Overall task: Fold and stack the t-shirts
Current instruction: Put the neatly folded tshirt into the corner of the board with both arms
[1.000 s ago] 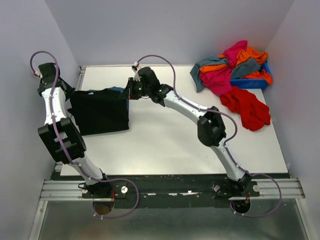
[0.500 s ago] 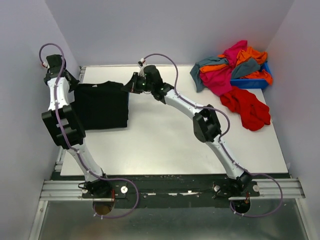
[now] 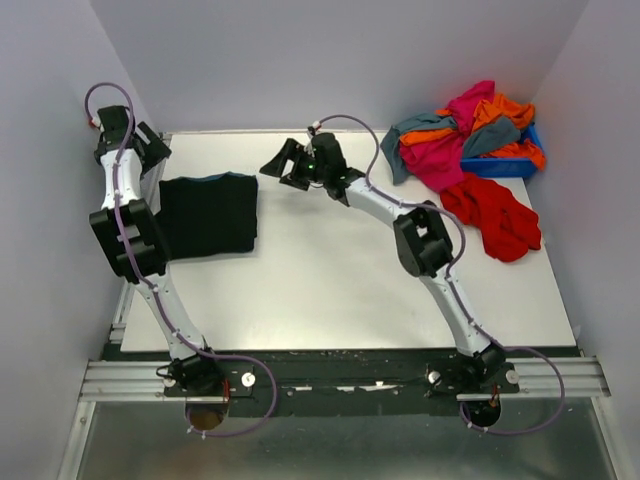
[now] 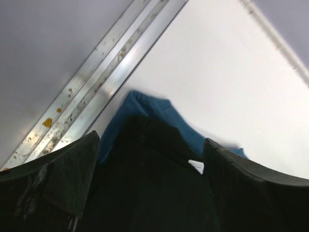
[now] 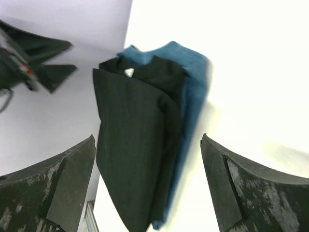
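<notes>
One teal t-shirt (image 5: 192, 99) under black t-shirt (image 5: 135, 145)

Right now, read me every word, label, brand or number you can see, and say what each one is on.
No text can be read anywhere.
Small white neck tag on the folded black t-shirt: too small and blurred to read.
Teal t-shirt beneath it: no print visible.
</notes>
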`<state>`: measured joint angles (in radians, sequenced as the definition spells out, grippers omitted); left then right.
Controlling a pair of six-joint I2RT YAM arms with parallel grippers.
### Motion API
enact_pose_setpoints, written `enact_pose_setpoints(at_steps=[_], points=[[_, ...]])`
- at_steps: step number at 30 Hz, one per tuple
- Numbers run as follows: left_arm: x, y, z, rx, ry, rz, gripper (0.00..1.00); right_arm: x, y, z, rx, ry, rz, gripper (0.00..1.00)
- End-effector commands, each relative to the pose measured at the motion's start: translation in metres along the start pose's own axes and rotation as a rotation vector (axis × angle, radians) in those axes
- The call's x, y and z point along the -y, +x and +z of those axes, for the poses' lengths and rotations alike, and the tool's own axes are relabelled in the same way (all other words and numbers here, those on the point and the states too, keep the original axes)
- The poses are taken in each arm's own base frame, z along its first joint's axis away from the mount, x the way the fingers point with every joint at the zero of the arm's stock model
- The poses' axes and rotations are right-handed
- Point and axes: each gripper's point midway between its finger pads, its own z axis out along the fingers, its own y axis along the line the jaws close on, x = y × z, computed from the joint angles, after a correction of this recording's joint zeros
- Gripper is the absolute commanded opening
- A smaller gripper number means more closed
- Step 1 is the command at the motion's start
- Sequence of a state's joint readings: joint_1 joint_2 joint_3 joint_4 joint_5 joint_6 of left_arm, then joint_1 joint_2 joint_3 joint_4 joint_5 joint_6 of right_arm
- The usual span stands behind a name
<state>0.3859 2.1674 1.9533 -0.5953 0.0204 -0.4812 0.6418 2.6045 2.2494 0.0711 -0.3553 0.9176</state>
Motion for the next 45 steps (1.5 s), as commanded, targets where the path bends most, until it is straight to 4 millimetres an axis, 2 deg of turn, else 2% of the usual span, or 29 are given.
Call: enact_pose_setpoints(at_steps=[1, 4, 5, 6, 7, 9, 11, 15, 21, 25, 27, 29, 32, 36, 38, 42, 45], points=[[0.028, -0.046, -0.055, 0.108, 0.072, 0.027, 0.99, -0.033, -0.016, -0.041, 0.021, -0.061, -0.077, 0.9], [0.032, -0.035, -0.076, 0.073, 0.071, 0.022, 0.98, -0.045, -0.006, -0.06, -0.028, -0.091, -0.119, 0.71], [0.034, -0.028, -0.083, 0.054, 0.08, 0.014, 0.95, -0.05, -0.002, -0.065, -0.047, -0.106, -0.123, 0.6], [0.036, -0.021, -0.088, 0.038, 0.099, 0.001, 0.86, -0.055, 0.001, -0.07, -0.068, -0.124, -0.127, 0.5], [0.038, -0.01, -0.092, 0.014, 0.128, -0.009, 0.73, -0.056, 0.005, -0.074, -0.088, -0.129, -0.123, 0.41], [0.042, 0.005, -0.097, -0.001, 0.184, -0.041, 0.31, -0.058, 0.014, -0.084, -0.117, -0.136, -0.114, 0.21], [0.045, 0.023, -0.094, -0.029, 0.225, -0.083, 0.0, -0.061, 0.02, -0.095, -0.127, -0.142, -0.113, 0.08], [0.035, 0.047, -0.074, -0.077, 0.213, -0.124, 0.0, -0.069, 0.034, -0.122, -0.147, -0.185, -0.123, 0.01], [0.008, 0.054, -0.029, -0.067, 0.076, -0.13, 0.0, -0.064, 0.056, -0.155, -0.148, -0.199, -0.118, 0.01], [0.0, 0.06, 0.018, -0.041, 0.055, -0.143, 0.0, -0.066, 0.06, -0.165, -0.147, -0.208, -0.128, 0.01], [-0.004, 0.084, 0.049, -0.14, 0.045, -0.155, 0.0, -0.067, 0.062, -0.168, -0.149, -0.216, -0.133, 0.01], [0.005, 0.096, 0.059, -0.206, 0.068, -0.166, 0.0, -0.062, 0.062, -0.17, -0.143, -0.195, -0.135, 0.01], [0.021, 0.084, 0.042, -0.162, 0.087, -0.139, 0.0, -0.057, 0.064, -0.172, -0.14, -0.184, -0.145, 0.01], [0.047, 0.053, -0.013, -0.055, 0.105, -0.085, 0.0, -0.056, 0.063, -0.173, -0.136, -0.182, -0.154, 0.01], [0.061, 0.045, -0.042, -0.016, 0.129, -0.067, 0.0, -0.054, 0.063, -0.173, -0.135, -0.178, -0.155, 0.01], [0.094, 0.058, -0.087, 0.05, 0.208, -0.026, 0.0, -0.05, 0.059, -0.175, -0.129, -0.171, -0.154, 0.01], [0.119, 0.079, -0.095, 0.051, 0.249, 0.012, 0.0, -0.046, 0.054, -0.179, -0.112, -0.163, -0.15, 0.01]])
